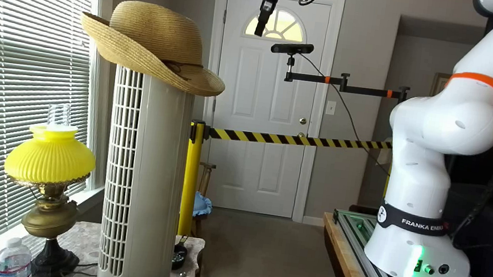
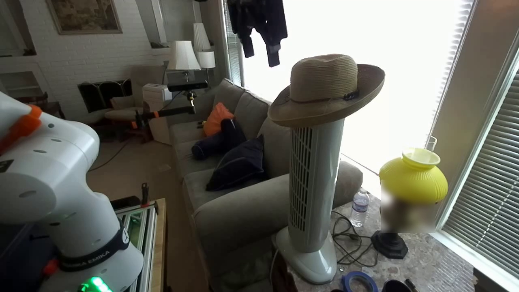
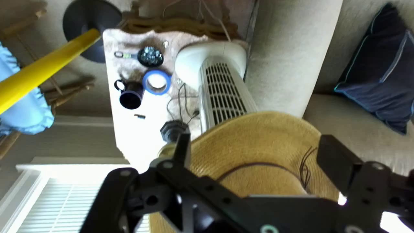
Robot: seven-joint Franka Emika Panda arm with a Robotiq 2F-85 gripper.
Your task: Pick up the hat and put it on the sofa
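The tan straw hat rests brim down, slightly tilted, on top of the tower fan, and shows in both exterior views. In the wrist view the hat lies below the jaws, its far brim and dark cord visible and part of the crown hidden by the gripper. My gripper is open and empty, higher than the hat and apart from it. In an exterior view only part of the gripper shows at the top edge. The grey sofa stands beside the fan; its armrest shows in the wrist view.
The tall fan stands on a stone-topped table with a yellow-shaded lamp, a water bottle, blue tape and a mug. Dark pillows and an orange pillow lie on the sofa. A camera arm stands behind.
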